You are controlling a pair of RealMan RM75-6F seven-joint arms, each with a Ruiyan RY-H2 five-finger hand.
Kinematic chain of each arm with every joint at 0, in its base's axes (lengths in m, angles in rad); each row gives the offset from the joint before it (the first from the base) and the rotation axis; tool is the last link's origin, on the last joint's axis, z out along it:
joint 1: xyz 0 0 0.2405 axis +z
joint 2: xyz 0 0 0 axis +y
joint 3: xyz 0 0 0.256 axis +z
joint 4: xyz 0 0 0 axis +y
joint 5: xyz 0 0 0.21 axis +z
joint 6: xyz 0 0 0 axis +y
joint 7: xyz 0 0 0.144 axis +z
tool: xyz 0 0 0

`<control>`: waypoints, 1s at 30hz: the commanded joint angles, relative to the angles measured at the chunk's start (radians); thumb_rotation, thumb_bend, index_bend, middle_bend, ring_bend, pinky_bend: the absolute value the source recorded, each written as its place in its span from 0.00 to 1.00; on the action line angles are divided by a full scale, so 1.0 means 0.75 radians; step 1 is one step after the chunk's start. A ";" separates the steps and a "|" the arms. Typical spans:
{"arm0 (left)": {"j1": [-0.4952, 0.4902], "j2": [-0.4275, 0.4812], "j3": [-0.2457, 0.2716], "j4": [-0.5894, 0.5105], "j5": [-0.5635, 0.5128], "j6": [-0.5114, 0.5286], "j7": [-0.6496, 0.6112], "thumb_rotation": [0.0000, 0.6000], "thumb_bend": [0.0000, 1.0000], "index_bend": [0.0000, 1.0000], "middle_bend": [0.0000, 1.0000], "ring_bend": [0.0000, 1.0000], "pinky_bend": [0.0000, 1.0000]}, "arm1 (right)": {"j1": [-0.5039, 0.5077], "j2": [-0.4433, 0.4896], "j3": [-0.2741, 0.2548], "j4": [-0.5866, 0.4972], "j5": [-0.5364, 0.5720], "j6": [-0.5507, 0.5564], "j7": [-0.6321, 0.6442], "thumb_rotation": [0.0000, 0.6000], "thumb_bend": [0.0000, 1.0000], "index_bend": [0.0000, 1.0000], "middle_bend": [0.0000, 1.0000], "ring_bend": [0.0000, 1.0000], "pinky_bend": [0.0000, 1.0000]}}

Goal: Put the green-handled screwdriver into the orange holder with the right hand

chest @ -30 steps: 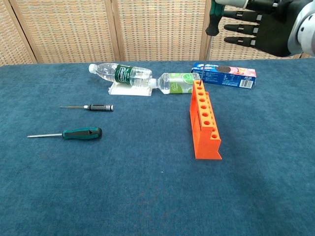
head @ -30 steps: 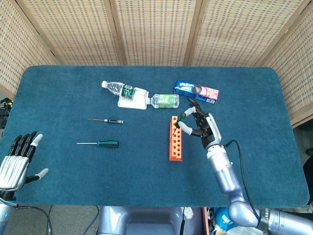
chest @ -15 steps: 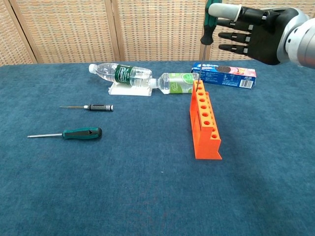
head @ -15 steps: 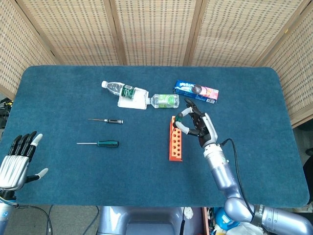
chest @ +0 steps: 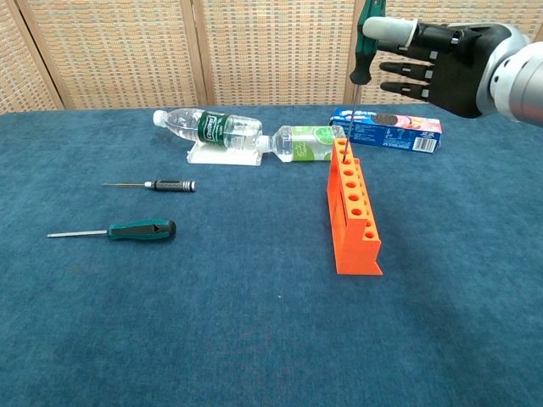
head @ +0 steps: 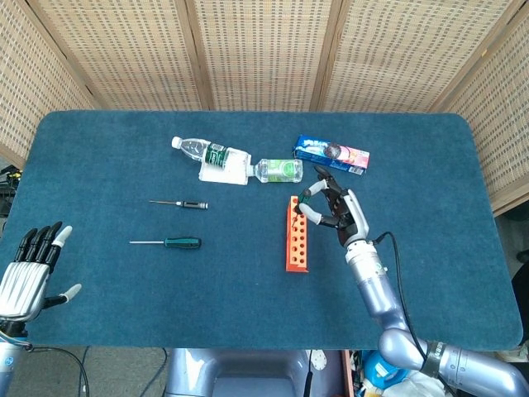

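My right hand [head: 337, 212] [chest: 443, 56] pinches a green-handled screwdriver [chest: 363, 52] near the top of its handle, so it hangs almost upright. Its thin shaft [chest: 349, 127] points down, and the tip sits at the far part of the orange holder [head: 297, 236] [chest: 354, 209]. I cannot tell how deep the tip is. In the head view the handle [head: 307, 201] shows just above the holder's far end. A second green-handled screwdriver [head: 182, 242] [chest: 140, 229] lies flat on the table at the left. My left hand [head: 29, 273] hovers open at the near left edge.
A small black-handled screwdriver [head: 194, 203] [chest: 170, 184] lies beyond the green one. Two plastic bottles [head: 213, 153] [head: 278, 170] and a blue biscuit box [head: 332, 155] [chest: 386, 127] lie behind the holder. The table is covered in blue cloth [head: 430, 174].
My right hand has come down a little with the screwdriver, bringing the tip to the holder's far part. The left hand and the loose tools have not moved.
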 commanded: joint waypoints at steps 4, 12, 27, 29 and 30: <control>-0.001 -0.002 0.000 0.001 -0.003 -0.002 0.003 1.00 0.00 0.00 0.00 0.00 0.00 | -0.005 -0.001 0.000 0.028 -0.005 -0.021 0.016 1.00 0.22 0.62 0.07 0.00 0.00; -0.003 -0.005 0.001 0.002 -0.004 -0.005 0.008 1.00 0.00 0.00 0.00 0.00 0.00 | -0.015 -0.005 -0.002 0.043 -0.023 -0.038 0.037 1.00 0.22 0.62 0.07 0.00 0.00; -0.004 -0.006 0.003 0.003 -0.005 -0.008 0.007 1.00 0.00 0.00 0.00 0.00 0.00 | -0.025 -0.020 -0.012 0.079 -0.042 -0.064 0.066 1.00 0.22 0.62 0.07 0.00 0.00; -0.004 -0.006 0.003 0.003 -0.004 -0.008 0.006 1.00 0.00 0.00 0.00 0.00 0.00 | -0.026 -0.023 -0.011 0.087 -0.042 -0.071 0.075 1.00 0.22 0.62 0.07 0.00 0.00; -0.004 -0.006 0.003 0.003 -0.003 -0.007 0.006 1.00 0.00 0.00 0.00 0.00 0.00 | -0.026 -0.024 -0.011 0.090 -0.043 -0.073 0.076 1.00 0.22 0.62 0.07 0.00 0.00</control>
